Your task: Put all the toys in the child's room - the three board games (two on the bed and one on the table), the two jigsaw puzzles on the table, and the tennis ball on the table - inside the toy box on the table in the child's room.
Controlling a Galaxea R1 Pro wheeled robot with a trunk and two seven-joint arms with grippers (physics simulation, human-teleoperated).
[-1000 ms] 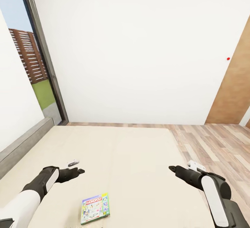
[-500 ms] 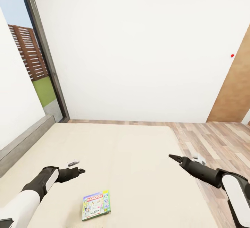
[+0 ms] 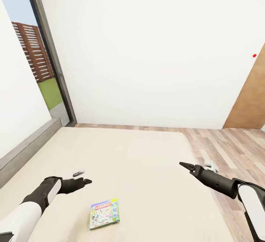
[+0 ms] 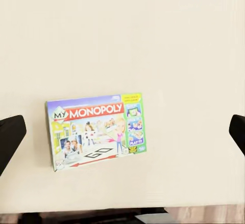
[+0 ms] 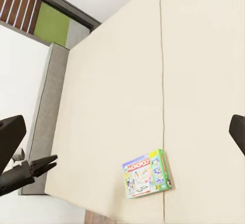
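Observation:
One board game (image 3: pixel 104 213), a flat white-green box with a red Monopoly band, lies face up on the beige bed (image 3: pixel 140 153) near its front edge. It also shows as the board game (image 4: pixel 96 130) in the left wrist view and the board game (image 5: pixel 148 174) in the right wrist view. My left gripper (image 3: pixel 83 177) hovers open over the mattress, up and left of the box. To the box's right, near the bed's side edge, my right gripper (image 3: pixel 195 165) is open and holds nothing. Both wrist views show the fingers (image 4: pixel 10 137) (image 5: pixel 10 138) spread wide apart.
The grey headboard (image 3: pixel 25 150) runs along the bed's left side under a tall window (image 3: pixel 36 58). A white wall (image 3: pixel 147 50) stands behind the bed. Wooden floor (image 3: pixel 228 146) and a brown door (image 3: pixel 252 98) lie to the right.
My right arm has stretched forward and dropped its elbow, its fingertip now higher in the picture. The view has shifted a little. The left arm and the board game have stayed put.

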